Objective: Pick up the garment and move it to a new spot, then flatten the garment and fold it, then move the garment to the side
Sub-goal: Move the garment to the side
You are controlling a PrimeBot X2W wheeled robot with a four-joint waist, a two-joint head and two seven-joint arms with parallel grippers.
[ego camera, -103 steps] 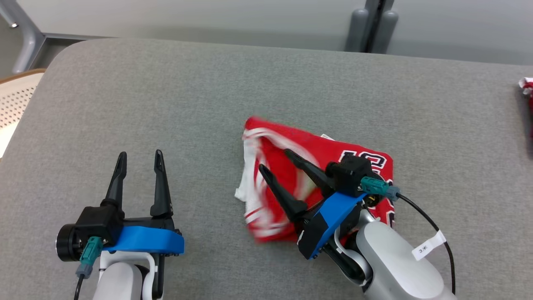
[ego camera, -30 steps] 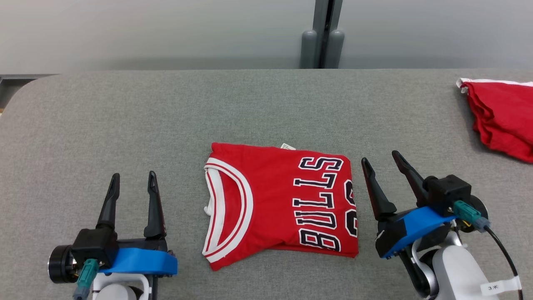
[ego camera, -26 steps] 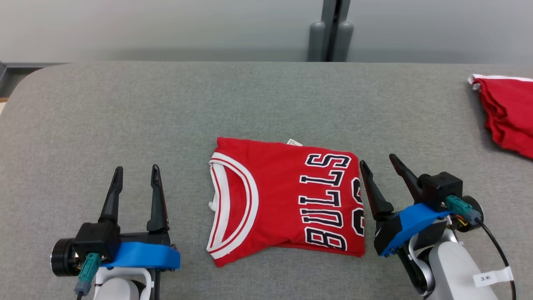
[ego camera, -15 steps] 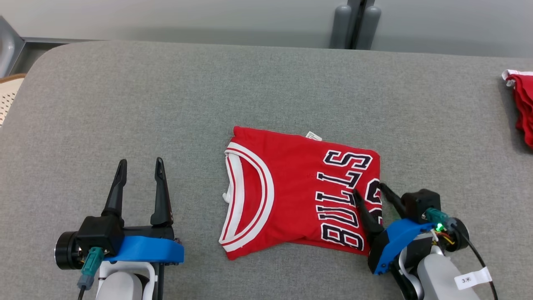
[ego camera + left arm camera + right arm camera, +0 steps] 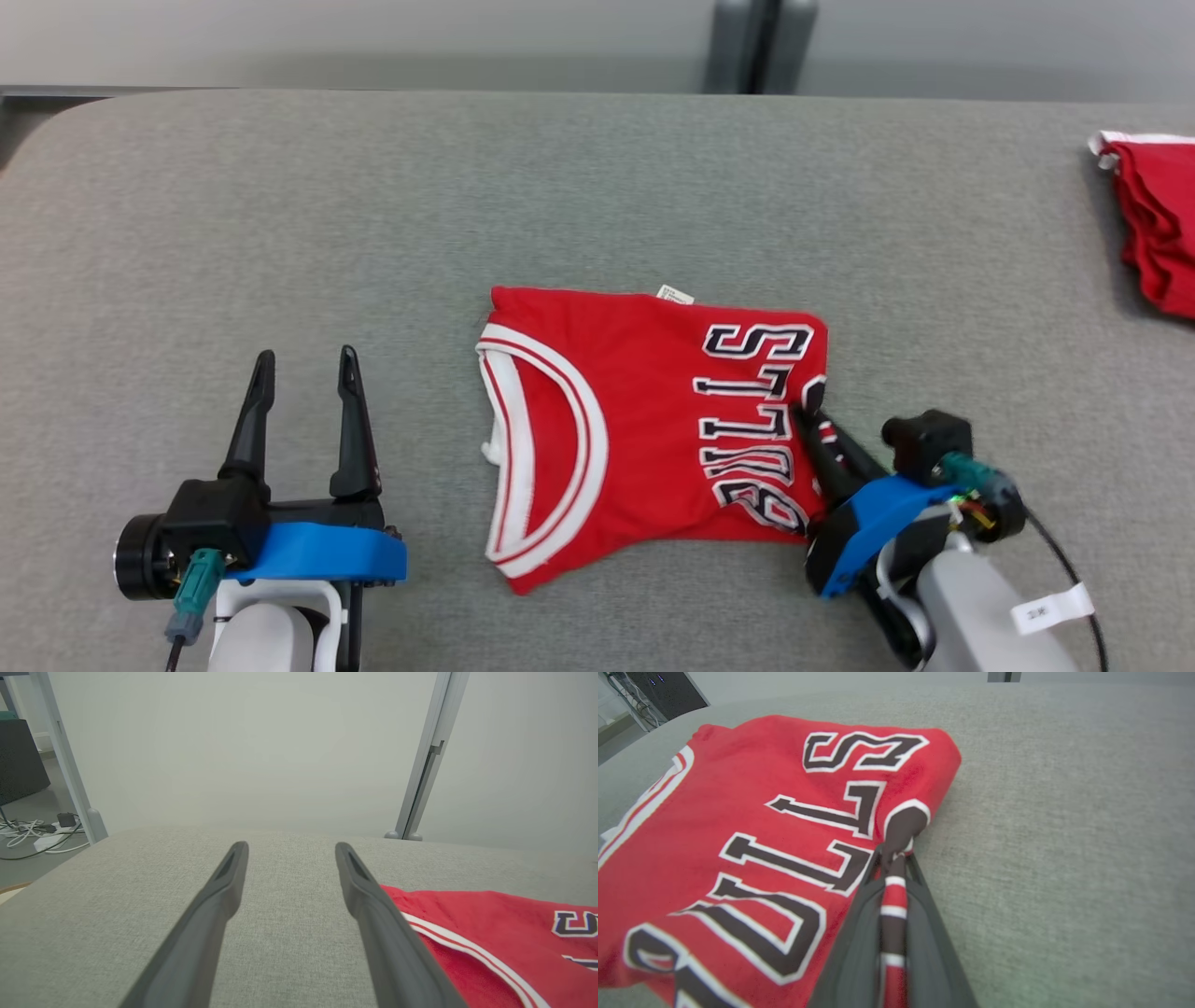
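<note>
Jersey (image 5: 644, 420), red with BULLS in dark, white-edged letters, lies folded near the middle of the grey padded table (image 5: 597, 187), a little toward the robot's right. Its white-banded collar (image 5: 546, 448) faces the robot's left and the lettering runs along the right-hand side. A small white tag (image 5: 674, 294) pokes out at the far edge.

The right gripper (image 5: 810, 411) comes in low from the near right corner and is closed on the jersey's right edge. The two dark fingers are pressed together with a pinch of cloth between them. From the right wrist view the grip is plain: the right gripper (image 5: 896, 851) has its tips at the edge beside the letter L, and a narrow strip of red, white and dark fabric runs down between the fingers. The cloth puckers inward at that spot, and the rest of the jersey (image 5: 738, 812) lies flat on the table (image 5: 1064, 812).

The left gripper (image 5: 306, 359) sits over bare table well to the left of the jersey, fingers parted wide and holding nothing. In its own wrist view the left gripper (image 5: 290, 849) points toward the far wall, with the jersey (image 5: 490, 924) beyond its right finger.

At the table's far right edge lies a second red garment (image 5: 1153, 224), folded — well apart from everything else.
</note>
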